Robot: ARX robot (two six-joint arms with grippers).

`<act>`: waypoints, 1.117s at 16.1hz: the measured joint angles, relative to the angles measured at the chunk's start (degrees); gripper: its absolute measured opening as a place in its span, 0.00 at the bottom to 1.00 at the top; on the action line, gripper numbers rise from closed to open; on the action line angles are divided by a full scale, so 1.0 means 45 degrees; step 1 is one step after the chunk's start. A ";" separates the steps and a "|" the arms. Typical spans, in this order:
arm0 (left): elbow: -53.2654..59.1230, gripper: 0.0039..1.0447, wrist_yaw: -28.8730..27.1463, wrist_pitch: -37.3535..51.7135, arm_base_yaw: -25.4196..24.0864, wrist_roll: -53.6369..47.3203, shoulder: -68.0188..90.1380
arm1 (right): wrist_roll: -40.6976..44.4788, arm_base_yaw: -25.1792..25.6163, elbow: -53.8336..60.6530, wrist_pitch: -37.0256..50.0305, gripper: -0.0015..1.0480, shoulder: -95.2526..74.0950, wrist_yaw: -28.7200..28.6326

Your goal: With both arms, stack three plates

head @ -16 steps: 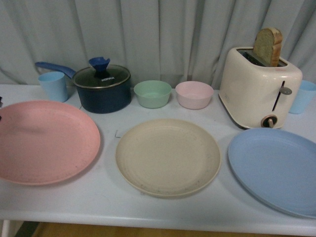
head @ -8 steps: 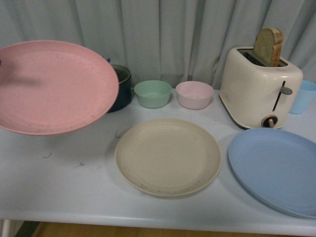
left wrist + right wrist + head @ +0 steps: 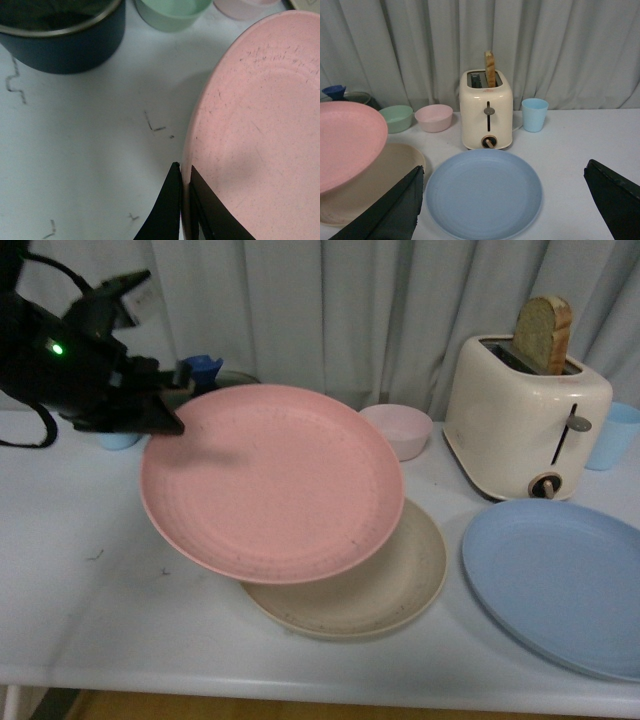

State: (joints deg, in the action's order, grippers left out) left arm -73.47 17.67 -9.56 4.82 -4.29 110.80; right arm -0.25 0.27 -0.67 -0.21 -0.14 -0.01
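The left gripper [image 3: 168, 412] grips the large round matte pink plate [image 3: 275, 480] by its rim, holding it tilted in the air over the cream-beige round plate [image 3: 395, 585] on the white table [image 3: 90, 610]. The left wrist view and the overhead view show its black fingers [image 3: 167, 210] pinching that rim. The matte blue round plate [image 3: 560, 580] lies apart to the right. The right gripper [image 3: 503, 170], unseen from the front, is spread wide and grasps nothing. The small green bowl [image 3: 396, 117] shows only in the wrist views.

I count three plates: pink plate [image 3: 270, 480], cream plate [image 3: 400, 580], blue plate [image 3: 555, 580]. Two bowls: green bowl [image 3: 396, 118], pink bowl [image 3: 402, 426]. Two cups: left cup [image 3: 120, 440], right cup [image 3: 613, 435]. One pot [image 3: 60, 45], one toaster [image 3: 520, 420], one bread slice [image 3: 545, 332].
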 joint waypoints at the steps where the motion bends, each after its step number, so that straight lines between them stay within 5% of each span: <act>1: -0.0005 0.02 -0.0044 0.0034 0.0165 0.0146 0.0262 | 0.0000 0.0000 0.0000 0.0000 0.94 0.0000 0.0000; 11: -0.1758 0.02 -0.0991 0.0010 0.1331 0.1715 0.3473 | 0.0000 0.0000 0.0000 0.0000 0.94 0.0000 0.0000; 15: -0.1957 0.40 -0.0908 0.0000 0.1443 0.1967 0.3643 | 0.0000 0.0000 0.0000 0.0000 0.94 0.0000 0.0000; 18: -0.0879 0.83 -0.0845 0.0253 0.1326 0.1554 0.2215 | 0.0000 0.0000 0.0000 0.0000 0.94 0.0000 0.0000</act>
State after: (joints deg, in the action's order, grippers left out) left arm -77.43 13.87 -8.43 10.79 2.70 120.77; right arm -0.25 0.27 -0.67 -0.21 -0.14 -0.01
